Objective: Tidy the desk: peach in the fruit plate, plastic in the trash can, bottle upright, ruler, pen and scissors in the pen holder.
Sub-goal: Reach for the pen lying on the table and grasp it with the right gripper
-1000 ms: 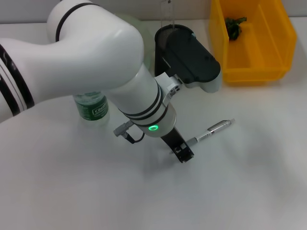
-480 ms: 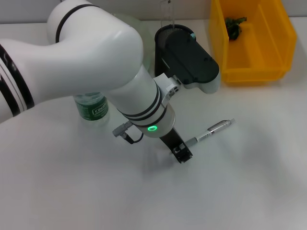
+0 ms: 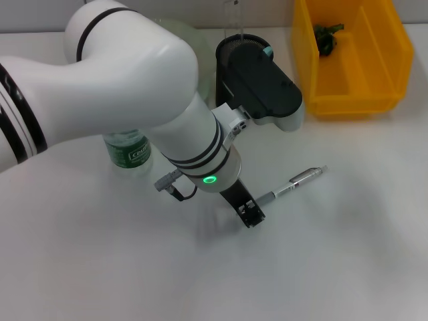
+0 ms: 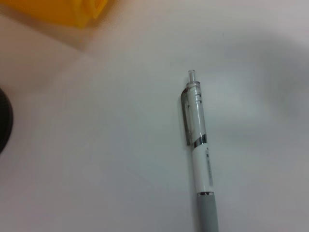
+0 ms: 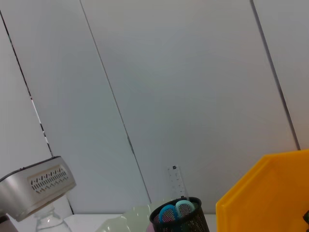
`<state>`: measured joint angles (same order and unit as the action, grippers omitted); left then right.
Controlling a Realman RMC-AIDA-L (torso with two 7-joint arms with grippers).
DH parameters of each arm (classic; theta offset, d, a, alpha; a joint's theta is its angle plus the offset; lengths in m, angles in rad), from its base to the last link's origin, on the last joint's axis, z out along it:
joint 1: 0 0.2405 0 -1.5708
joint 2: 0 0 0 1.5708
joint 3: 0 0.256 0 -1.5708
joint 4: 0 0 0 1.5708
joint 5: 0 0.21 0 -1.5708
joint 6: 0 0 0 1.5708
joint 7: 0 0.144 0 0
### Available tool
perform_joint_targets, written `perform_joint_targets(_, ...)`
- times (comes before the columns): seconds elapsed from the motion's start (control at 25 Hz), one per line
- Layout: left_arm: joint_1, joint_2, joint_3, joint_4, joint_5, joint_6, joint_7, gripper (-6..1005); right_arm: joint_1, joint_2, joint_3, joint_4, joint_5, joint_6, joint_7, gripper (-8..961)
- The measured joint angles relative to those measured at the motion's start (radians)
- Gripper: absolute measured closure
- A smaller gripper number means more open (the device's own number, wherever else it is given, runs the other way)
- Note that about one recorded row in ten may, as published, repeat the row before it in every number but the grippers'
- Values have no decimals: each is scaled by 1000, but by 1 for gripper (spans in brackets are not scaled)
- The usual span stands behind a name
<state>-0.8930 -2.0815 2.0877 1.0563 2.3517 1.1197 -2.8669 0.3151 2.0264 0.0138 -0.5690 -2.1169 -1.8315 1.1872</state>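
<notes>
Left gripper (image 3: 250, 217) is reaching the pen's (image 3: 294, 183) grip end, finger spread indiscernible; it should be straddling the barrel squarely before closing.

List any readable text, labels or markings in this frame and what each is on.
Green bottle label: white script, too blurred to read.
Pen barrel: tiny print, too small to read.
Ruler in the pen holder: graduations not legible.
Nothing else carries text.
</notes>
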Motion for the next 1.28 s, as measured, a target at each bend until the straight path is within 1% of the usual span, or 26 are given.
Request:
perform_joint_targets(0.88, 6, 0, 1, -9, 0, -5, 13, 743, 7, 4, 0, 0, 0, 6, 0, 323)
perform_joint_targets(1.12, 11, 0, 6, -5, 0, -8, 19, 956, 7, 5, 0, 0, 1, 6, 0, 322)
perform_joint_targets(1.28, 23, 0, 6, 20, 1, -7, 28, 1001, 4, 5, 0, 0, 4, 6, 0, 321)
